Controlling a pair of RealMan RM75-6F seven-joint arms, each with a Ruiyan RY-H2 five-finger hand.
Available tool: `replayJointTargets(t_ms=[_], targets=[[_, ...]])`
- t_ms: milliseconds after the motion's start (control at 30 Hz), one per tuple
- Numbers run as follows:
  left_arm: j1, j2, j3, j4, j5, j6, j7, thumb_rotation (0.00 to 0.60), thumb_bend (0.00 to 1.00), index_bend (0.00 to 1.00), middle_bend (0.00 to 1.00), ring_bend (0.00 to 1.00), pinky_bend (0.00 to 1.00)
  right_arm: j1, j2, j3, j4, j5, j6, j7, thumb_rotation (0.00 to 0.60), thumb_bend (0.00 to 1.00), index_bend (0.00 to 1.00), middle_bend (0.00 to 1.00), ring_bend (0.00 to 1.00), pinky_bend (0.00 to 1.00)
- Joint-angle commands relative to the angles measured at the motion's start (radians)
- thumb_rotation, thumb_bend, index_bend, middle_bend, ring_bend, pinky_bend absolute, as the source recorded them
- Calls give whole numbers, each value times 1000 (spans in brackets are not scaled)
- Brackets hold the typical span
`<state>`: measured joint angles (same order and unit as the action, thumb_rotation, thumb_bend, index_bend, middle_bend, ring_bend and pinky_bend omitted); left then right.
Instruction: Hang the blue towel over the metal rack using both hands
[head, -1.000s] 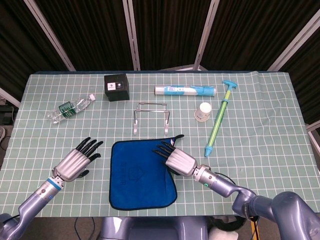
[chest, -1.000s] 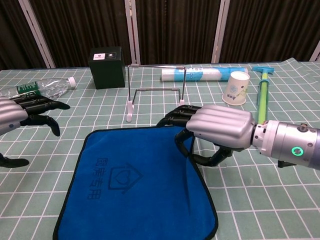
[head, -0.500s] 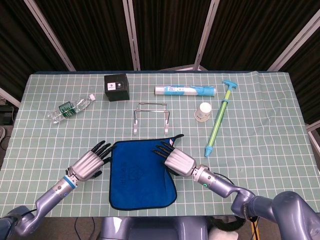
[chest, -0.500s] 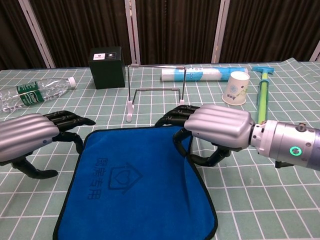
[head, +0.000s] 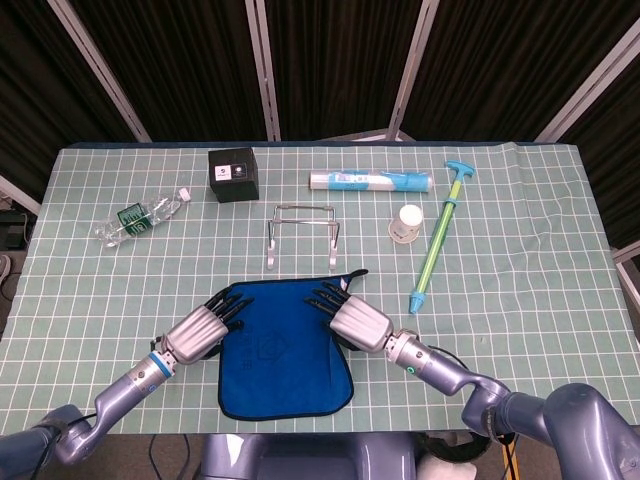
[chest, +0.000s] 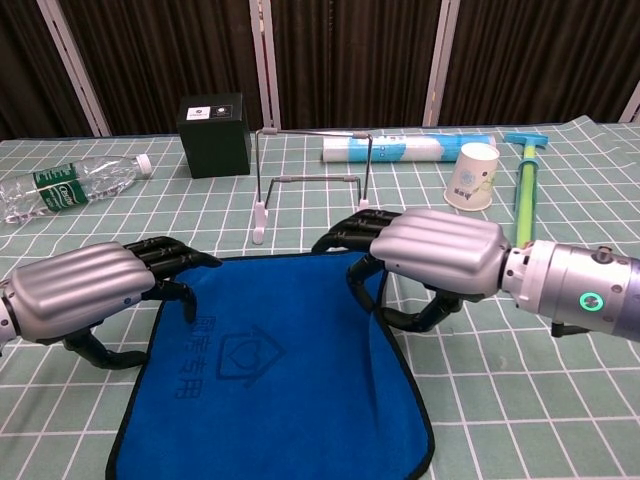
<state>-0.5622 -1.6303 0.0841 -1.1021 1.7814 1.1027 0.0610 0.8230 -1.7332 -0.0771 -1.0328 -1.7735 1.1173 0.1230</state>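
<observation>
Green gridded cloth covers the bench (head: 560, 250), dark curtains behind. Left hand (chest: 80, 295) sits over the blue towel's (chest: 280, 390) far-left corner, fingers (chest: 170, 255) curled down onto the fabric; firm grip not confirmable. Right hand (chest: 435, 255) is on the far-right corner, fingers curled over the edge, which is lifted slightly (looks gripped). Towel otherwise lies flat at the bench front. Metal rack (chest: 312, 180) stands upright just behind it, bare. Further back: black box (head: 234, 175), water bottle (head: 140, 216), paper cup (chest: 472, 177), rolled tube (head: 370, 181), green pump (head: 437, 240).
</observation>
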Motion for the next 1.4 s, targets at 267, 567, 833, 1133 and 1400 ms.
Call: replayJointTargets(t_ms=[267, 567, 833, 1133, 1400], targets=[[-1, -9, 17, 33, -4, 25, -14, 600, 286, 359, 0, 0, 0, -3, -2, -3, 13, -2, 6, 13, 600, 499, 679, 68, 0, 0], [-6, -25, 22, 44, -18, 28, -30, 600, 284, 360, 0, 0, 0, -3, -6, -8, 21, -7, 9, 21, 600, 499, 689, 69, 0, 0], [-23, -39, 19, 21, -33, 4, -11, 600, 302, 360, 0, 0, 0, -3, -1, -5, 15, -6, 9, 18, 600, 499, 699, 72, 0, 0], [-32, -32, 22, 1, -38, 3, -4, 600, 450, 419, 0, 0, 0, -4, 2, -6, 12, -6, 10, 18, 600, 499, 700, 73, 0, 1], [-36, -40, 22, -5, -47, 1, -10, 600, 564, 525, 0, 0, 0, -7, 10, -6, 0, -6, 15, 15, 600, 500, 705, 74, 0, 0]])
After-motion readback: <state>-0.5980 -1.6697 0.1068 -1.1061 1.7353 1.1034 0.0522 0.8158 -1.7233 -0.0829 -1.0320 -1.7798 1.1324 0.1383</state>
